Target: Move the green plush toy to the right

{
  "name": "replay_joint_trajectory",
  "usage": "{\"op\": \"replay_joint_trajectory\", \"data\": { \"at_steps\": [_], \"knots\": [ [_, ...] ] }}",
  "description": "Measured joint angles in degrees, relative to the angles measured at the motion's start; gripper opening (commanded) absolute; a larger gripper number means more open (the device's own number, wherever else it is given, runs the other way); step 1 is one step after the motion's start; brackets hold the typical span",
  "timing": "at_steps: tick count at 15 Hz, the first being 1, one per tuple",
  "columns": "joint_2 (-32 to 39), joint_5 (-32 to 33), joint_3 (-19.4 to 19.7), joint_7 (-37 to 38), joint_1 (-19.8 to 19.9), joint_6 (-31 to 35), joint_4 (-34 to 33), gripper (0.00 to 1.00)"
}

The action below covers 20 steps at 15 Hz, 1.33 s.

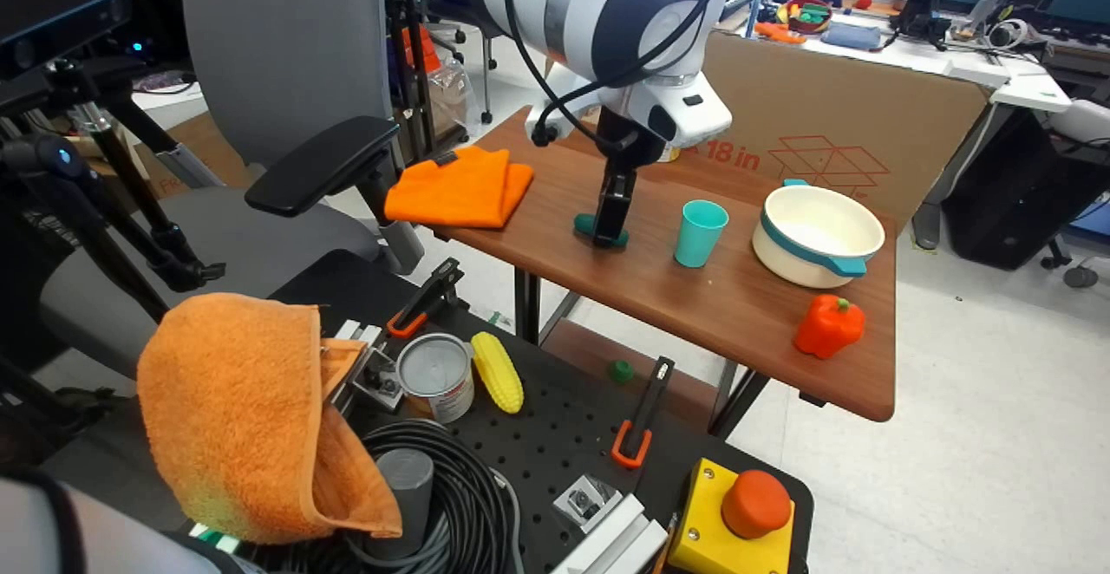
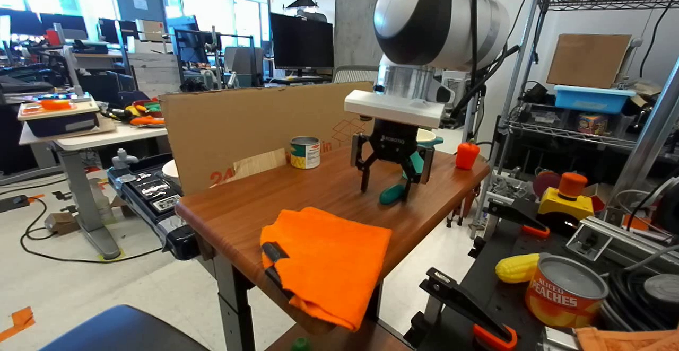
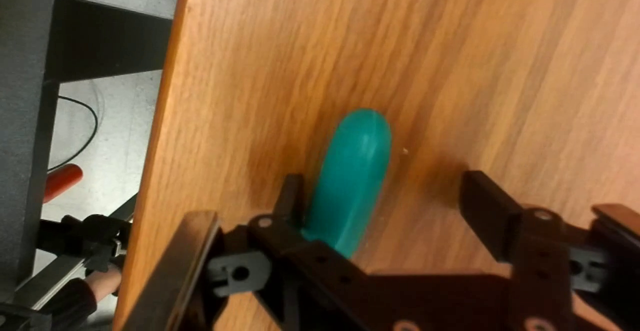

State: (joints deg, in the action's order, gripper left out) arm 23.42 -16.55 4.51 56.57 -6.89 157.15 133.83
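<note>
On the brown wood-grain tabletop (image 1: pixel 737 318), in its left half, the dark teal-green oblong plush toy (image 3: pixel 355 166) lies flat.

Containers, as seen in an exterior view: a tapered light-teal cup (image 1: pixel 699 242) stands upright, right of the toy and apart from it; its bottom is hidden, so contents cannot be told. Farther right, a round cream pot with teal band and handles (image 1: pixel 783 260) is open at the top, pale inner base in view. At the far side, just before a brown cardboard panel (image 2: pixel 238 123), stands a cylindrical can with a green-and-yellow label (image 2: pixel 305 157); contents not visible. On the near black perforated bench (image 1: pixel 555 435), a can labelled SLICED PEACHES (image 2: pixel 562 292), grey on top, sits just beside a yellow corn cob (image 1: pixel 499 373). On a far white table (image 1: pixel 919 58), a round reddish bowl (image 1: pixel 805 29) holds green and yellow items.

Toy orientation: long axis roughly parallel to the tabletop's long near edge. Left end points toward the folded orange cloth (image 1: pixel 455 188) on the tabletop, right end toward the cup's side. Wrist view: left end whole and rounded; right end partly covered by the black two-finger gripper (image 3: pixel 381 186).

Gripper: fingers spread, toy between them. Near-side finger just beside the toy, contact cannot be told; a gap shows between toy and far-side finger.
</note>
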Motion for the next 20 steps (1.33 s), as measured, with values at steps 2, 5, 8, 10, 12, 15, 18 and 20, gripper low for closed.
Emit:
{"op": "replay_joint_trajectory", "data": {
  "at_steps": [2,5,8,10,12,15,18,20],
  "knots": [
    [0.6,2.2,1.1,2.5,-1.1,-1.0,-1.3,0.37],
    [0.7,4.4,1.7,4.4,-1.7,-3.8,-2.9,0.12],
    [0.5,5.7,1.6,4.2,-1.7,-7.8,-4.6,0.07],
    [0.1,5.8,0.8,2.4,-1.5,-11.9,-6.4,0.06],
    [-1.0,5.8,-0.8,-1.5,-1.1,-15.8,-9.0,0.05],
    [-3.4,5.8,-2.9,-8.6,-0.7,-20.5,-13.1,0.02],
    [-4.7,6.0,-3.3,-16.7,-0.3,-23.5,-17.4,0.02],
    [-4.6,6.0,-3.2,-21.7,0.9,-25.8,-20.1,0.02]
  ]
}}
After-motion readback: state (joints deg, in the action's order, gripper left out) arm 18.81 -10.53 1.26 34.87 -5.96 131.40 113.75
